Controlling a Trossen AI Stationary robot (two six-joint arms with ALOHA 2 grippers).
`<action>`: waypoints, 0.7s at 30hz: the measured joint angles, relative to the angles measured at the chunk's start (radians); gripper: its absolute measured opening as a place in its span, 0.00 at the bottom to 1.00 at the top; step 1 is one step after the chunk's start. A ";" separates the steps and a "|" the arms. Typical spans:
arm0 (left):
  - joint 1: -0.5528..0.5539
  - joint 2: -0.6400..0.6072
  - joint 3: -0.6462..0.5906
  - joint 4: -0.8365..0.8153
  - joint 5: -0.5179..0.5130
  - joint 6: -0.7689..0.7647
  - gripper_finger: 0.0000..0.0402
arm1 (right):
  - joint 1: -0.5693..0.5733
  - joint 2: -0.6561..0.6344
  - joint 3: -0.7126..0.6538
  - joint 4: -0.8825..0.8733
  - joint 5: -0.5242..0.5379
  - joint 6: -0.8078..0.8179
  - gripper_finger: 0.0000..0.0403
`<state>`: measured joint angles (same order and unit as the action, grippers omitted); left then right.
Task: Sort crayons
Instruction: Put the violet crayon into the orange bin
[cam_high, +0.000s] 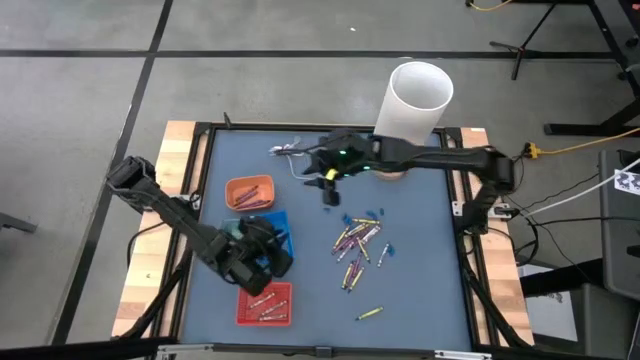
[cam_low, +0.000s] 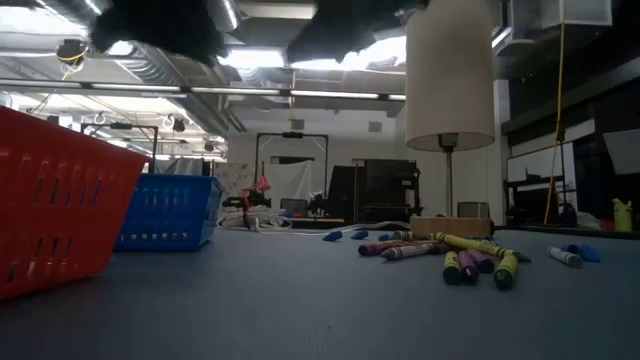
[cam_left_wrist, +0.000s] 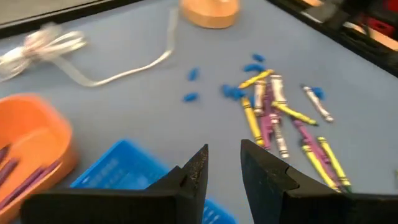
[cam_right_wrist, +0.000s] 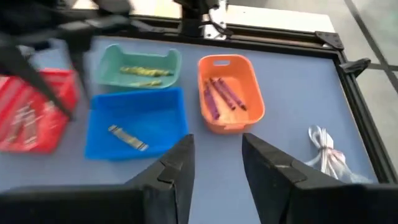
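Sorting sits between picks: left claw (cam_left_wrist: 222, 163) over the blue plastic basket (cam_high: 266, 224) and right claw (cam_right_wrist: 216, 163) both hang parted, empty; next, reach the short loose crayons (cam_high: 357, 240).

Crayons (cam_high: 357, 240): yellow, purple, whitish sticks, loose heap on mat; one yellow apart; others in trays.

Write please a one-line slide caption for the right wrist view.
Right hand, open and empty, above four trays: orange tray with purple crayons, green tray, blue tray, red tray.
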<state>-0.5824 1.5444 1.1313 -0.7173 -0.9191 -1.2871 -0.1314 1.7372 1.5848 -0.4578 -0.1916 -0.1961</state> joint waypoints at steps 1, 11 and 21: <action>0.019 0.000 0.000 0.055 0.020 0.077 0.20 | 0.014 -0.036 0.000 -0.043 0.013 0.000 0.33; 0.187 0.007 0.000 0.487 0.215 0.589 0.20 | 0.236 -0.306 0.000 -0.389 0.247 0.061 0.33; 0.251 0.136 0.001 0.738 0.405 0.765 0.20 | 0.488 -0.461 -0.160 -0.512 0.453 0.311 0.33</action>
<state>-0.3317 1.6808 1.1320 0.0206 -0.5138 -0.5219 0.3569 1.2759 1.4246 -0.9694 0.2615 0.1147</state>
